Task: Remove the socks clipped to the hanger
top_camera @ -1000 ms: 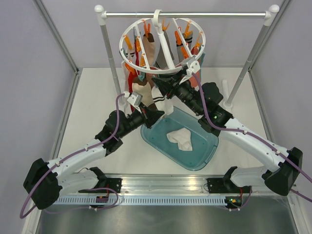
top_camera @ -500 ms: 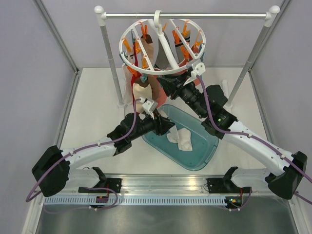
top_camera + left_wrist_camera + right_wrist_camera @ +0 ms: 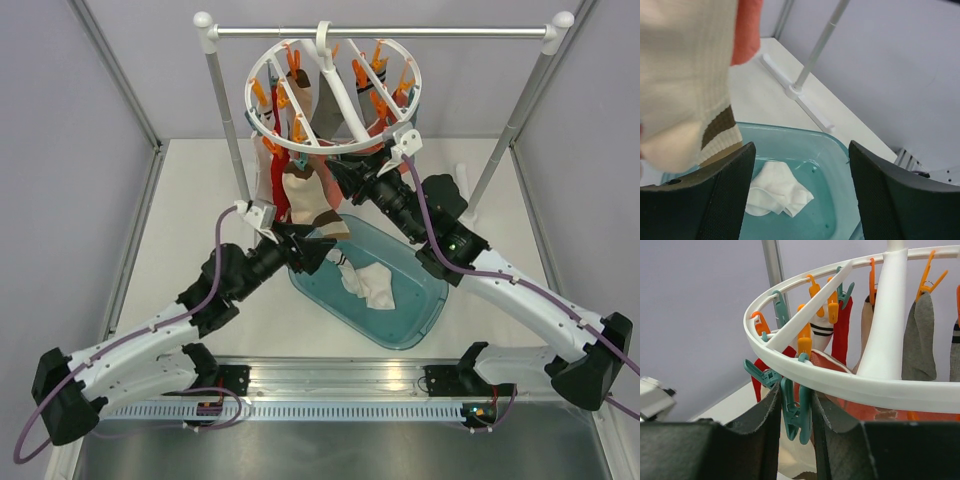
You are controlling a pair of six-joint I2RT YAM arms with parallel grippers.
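On the left, the left gripper (image 3: 800,150) has its fingers wide apart and holds nothing, just under the beige sock (image 3: 685,75) on the hanger (image 3: 330,95). In the middle, the right gripper (image 3: 796,400) has its fingers pressed on a teal clip (image 3: 790,415). I think it can let go now, as the sock is already free. To the right, the teal bin (image 3: 425,300) on the bench (image 3: 190,220) holds two white socks (image 3: 372,285).

I see a white hanger (image 3: 840,381) with orange and teal clips (image 3: 793,412), a cream sock (image 3: 685,85) striped brown, and a teal tub (image 3: 836,172).
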